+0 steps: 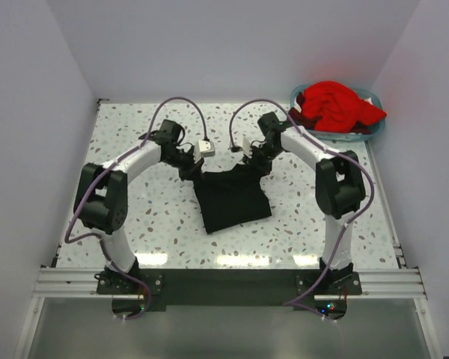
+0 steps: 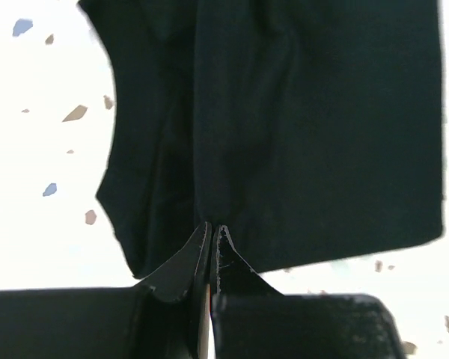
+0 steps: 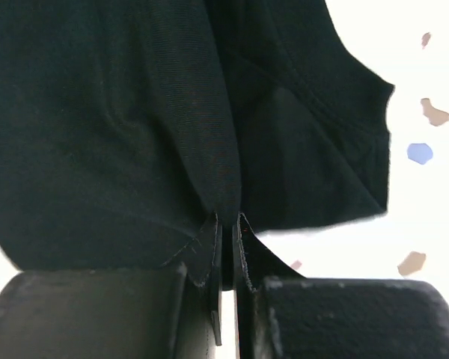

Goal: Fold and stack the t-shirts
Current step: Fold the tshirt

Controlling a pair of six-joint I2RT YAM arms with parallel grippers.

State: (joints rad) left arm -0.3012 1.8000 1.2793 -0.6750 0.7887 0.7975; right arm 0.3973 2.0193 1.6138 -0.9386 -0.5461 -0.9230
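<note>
The left jaws are pinched shut on a fold of the black t-shirt (image 2: 307,134). The cloth runs out in a ridge from between their tips and spreads ahead of them and to their right over the speckled tabletop (image 2: 45,149). The right jaws are likewise closed tight on a gathered pleat of the same shirt, which spreads ahead and to their left, with a curved edge off to their right. Seen from above, both sets of jaws grip the shirt's far edge, a little apart, and the rest spreads nearly flat toward the near side between the arms. The red t-shirt (image 1: 337,105) sits heaped in a light blue basket (image 1: 368,133), well off to the right of the right jaws.
</note>
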